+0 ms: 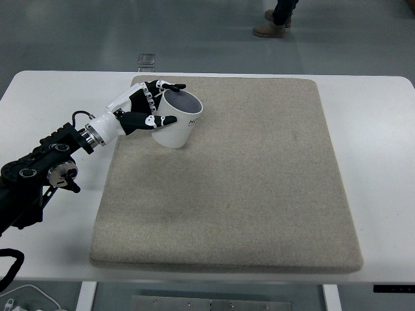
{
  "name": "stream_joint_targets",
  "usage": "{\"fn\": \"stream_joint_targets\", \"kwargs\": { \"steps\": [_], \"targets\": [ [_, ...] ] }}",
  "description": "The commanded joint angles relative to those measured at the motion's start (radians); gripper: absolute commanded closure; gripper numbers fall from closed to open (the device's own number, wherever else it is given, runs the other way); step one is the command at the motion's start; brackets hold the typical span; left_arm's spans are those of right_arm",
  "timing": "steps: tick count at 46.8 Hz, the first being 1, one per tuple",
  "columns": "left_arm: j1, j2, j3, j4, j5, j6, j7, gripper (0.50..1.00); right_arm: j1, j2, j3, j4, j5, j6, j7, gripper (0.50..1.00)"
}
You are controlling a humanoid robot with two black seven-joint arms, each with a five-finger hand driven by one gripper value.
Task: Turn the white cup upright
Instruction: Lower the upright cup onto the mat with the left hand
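Observation:
A white cup [178, 123] stands near the far left corner of the beige mat [246, 188], tilted, its open mouth facing up and away. My left hand [148, 105] comes in from the left edge and wraps its fingers [162, 120] around the cup's left side, thumb in front and other fingers at the rim. The right arm does not show.
The mat lies on a white table [379, 129]. A person's shoes [272, 26] stand on the grey floor beyond the table's far edge. A small clear object [146, 61] lies on the floor behind the table.

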Motion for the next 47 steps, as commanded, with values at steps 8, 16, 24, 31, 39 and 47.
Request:
{"fn": "stream_joint_targets", "kwargs": {
  "steps": [8,16,24,31,39,47],
  "targets": [
    [0.0,-0.031,0.035,0.014,0.002,0.054,0.0,0.842,-0.002,0.0,0.0,0.0,0.001,0.0,0.0,0.57],
    [0.0,-0.051,0.037,0.04,0.0,0.056,0.0,0.829,-0.002,0.0,0.0,0.0,0.001,0.0,0.0,0.57],
    [0.0,-0.049,0.035,0.04,-0.004,0.056,0.0,0.731,-0.002,0.0,0.0,0.002,0.001,0.0,0.0,0.57],
    [-0.001,-0.049,0.034,0.04,-0.01,0.056,0.0,0.607,-0.005,0.0,0.0,0.002,0.001,0.0,0.002,0.57],
    [0.0,-0.051,0.032,0.038,-0.014,0.062,0.0,0.504,-0.008,0.0,-0.001,0.002,-0.002,0.003,0.0,0.57],
    [0.009,-0.049,0.032,0.032,-0.017,0.057,0.0,0.504,-0.008,0.0,-0.001,0.002,-0.002,0.003,0.002,0.57]
  ]
}}
